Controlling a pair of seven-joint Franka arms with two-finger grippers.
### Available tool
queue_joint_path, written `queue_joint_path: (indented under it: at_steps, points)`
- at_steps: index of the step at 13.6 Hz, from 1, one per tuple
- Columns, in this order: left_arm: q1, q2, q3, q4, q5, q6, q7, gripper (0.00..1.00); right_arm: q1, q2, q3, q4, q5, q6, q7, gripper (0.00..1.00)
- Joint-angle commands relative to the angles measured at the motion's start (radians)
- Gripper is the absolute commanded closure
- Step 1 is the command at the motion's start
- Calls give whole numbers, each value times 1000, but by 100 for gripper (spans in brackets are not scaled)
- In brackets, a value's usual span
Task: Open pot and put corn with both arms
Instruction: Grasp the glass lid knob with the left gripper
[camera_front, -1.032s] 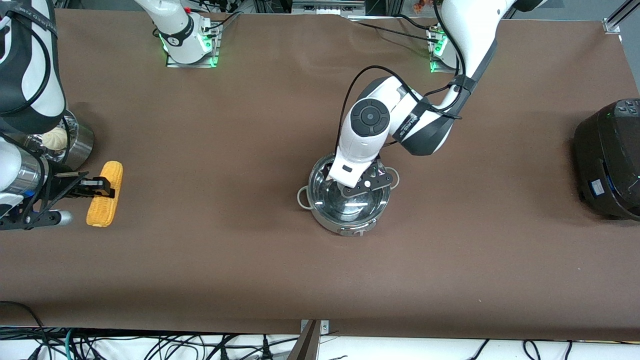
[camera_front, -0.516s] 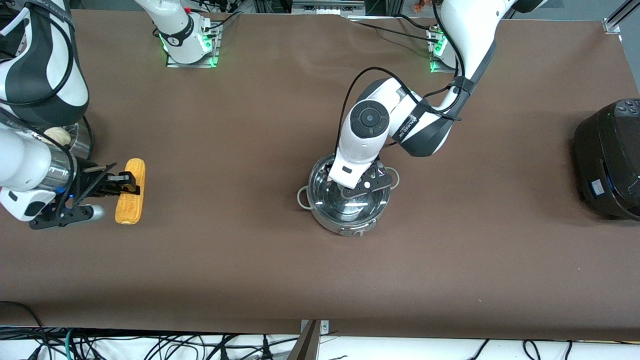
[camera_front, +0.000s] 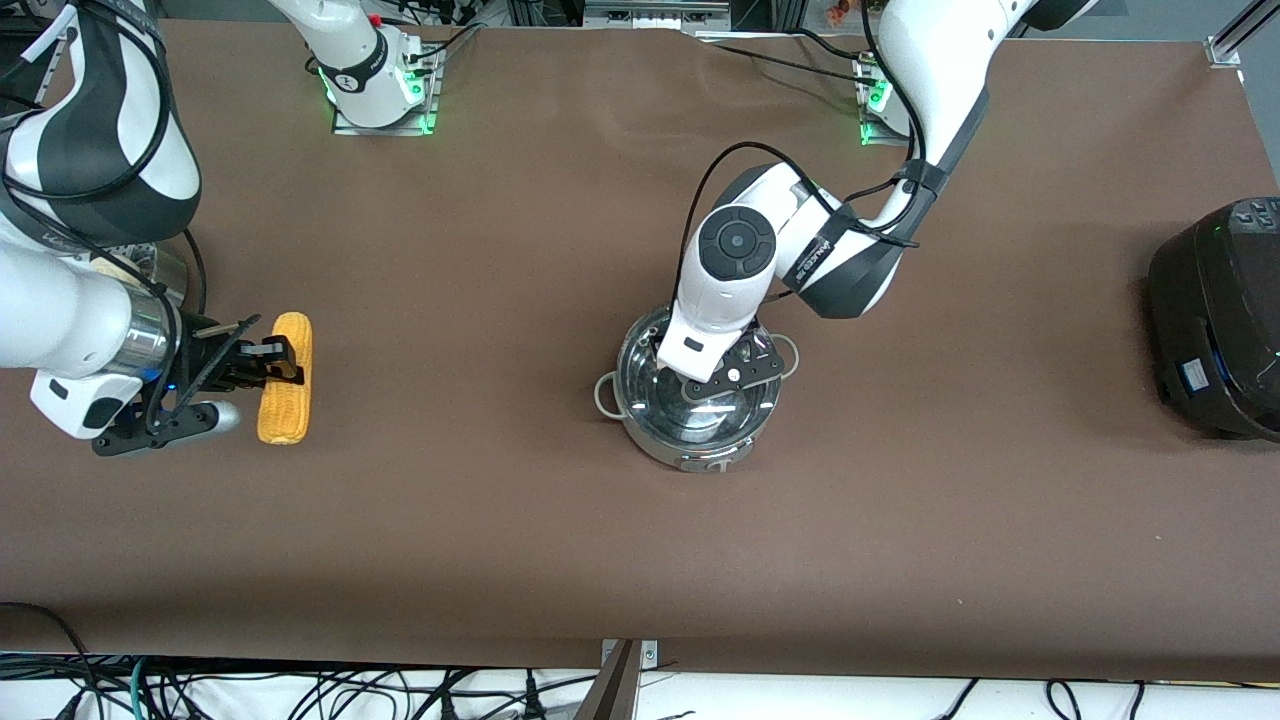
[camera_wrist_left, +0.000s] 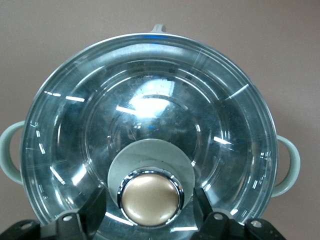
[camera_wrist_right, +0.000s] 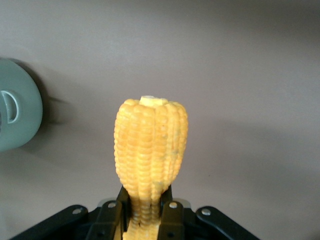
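**Corn gripped and aloft, lid knob between the left fingers**

The right gripper (camera_front: 283, 366) is clamped on the corn (camera_front: 285, 392), holding it around its middle over the table (camera_front: 500, 520) toward the right arm's end. In the right wrist view the cob (camera_wrist_right: 151, 155) stands out from between the two black fingers (camera_wrist_right: 111, 220), with the brown tabletop under it.

The pot (camera_front: 697, 400) stands mid-table, its glass lid (camera_wrist_left: 150, 130) on. The left gripper (camera_front: 722, 368) is down over the lid; in the left wrist view its fingers (camera_wrist_left: 95, 210) sit on either side of the tan knob (camera_wrist_left: 151, 198), close to it, but I cannot tell whether they press it or leave a gap.

A black cooker (camera_front: 1215, 320) sits at the left arm's end of the table, well apart from the pot
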Motion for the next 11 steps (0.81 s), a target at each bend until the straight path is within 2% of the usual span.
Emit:
queue_joint_path:
  at_steps: [1,7,8,9,10,11]
  points:
    - [-15,17,8,35,32,-6,-11,33,-7,12,11,29,12,-18,-1,76]
    - [-14,16,8,37,32,-6,-13,44,-5,12,18,28,13,-20,2,76]
    - [-15,16,8,37,32,-6,-13,49,-7,12,26,28,13,-20,6,76]
    - [-15,16,8,37,32,-6,-11,59,-5,12,28,28,13,-20,14,76]
    - [-14,16,8,37,32,-6,-11,74,-5,12,28,28,13,-20,17,76]
    - [-15,14,8,37,31,-6,-11,95,-7,12,28,26,15,-21,17,76]
